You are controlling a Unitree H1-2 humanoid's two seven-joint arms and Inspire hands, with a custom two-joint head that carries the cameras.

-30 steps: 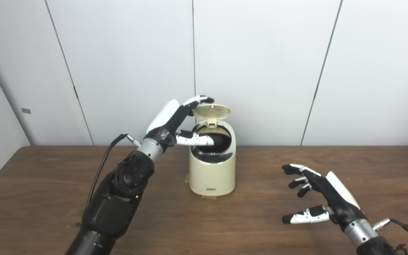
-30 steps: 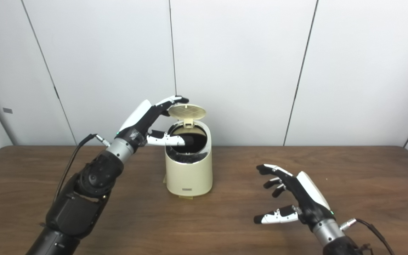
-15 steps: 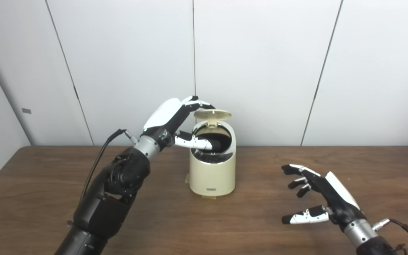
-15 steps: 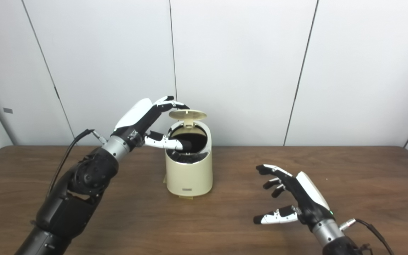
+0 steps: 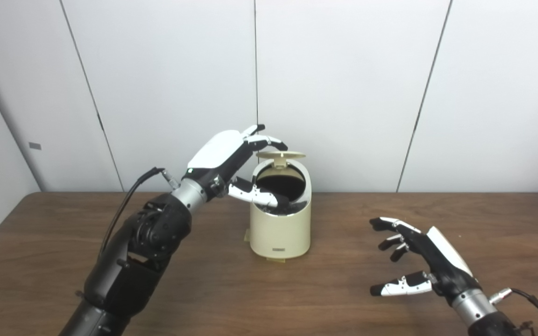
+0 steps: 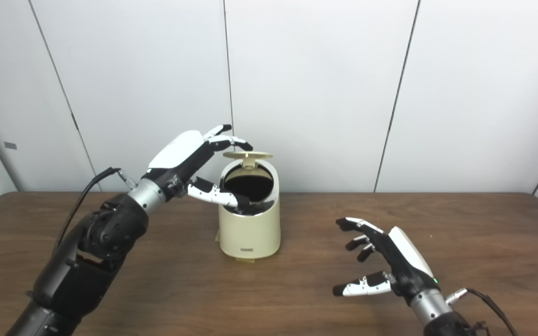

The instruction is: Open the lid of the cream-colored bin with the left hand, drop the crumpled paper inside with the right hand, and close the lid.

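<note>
The cream-colored bin (image 5: 279,233) stands upright at the middle of the table. Its round lid (image 5: 282,154) hangs on the rear hinge, roughly level above the dark opening. My left hand (image 5: 224,156) is open over the bin's left side, fingers resting on the lid's left edge from above, thumb (image 5: 255,195) down at the front rim. My right hand (image 5: 421,261) hovers low over the table to the right, open and holding nothing. No crumpled paper shows in either view; the inside of the bin is dark.
The brown wooden table (image 5: 63,261) runs the full width, with white wall panels close behind it. A small cream tab (image 5: 246,235) juts from the bin's base on the left. A black cable (image 5: 131,205) loops off my left wrist.
The lid has tipped from raised and tilted down to roughly level. My left hand has rolled over on top of it, thumb dropping to the rim. The right hand has barely moved.
</note>
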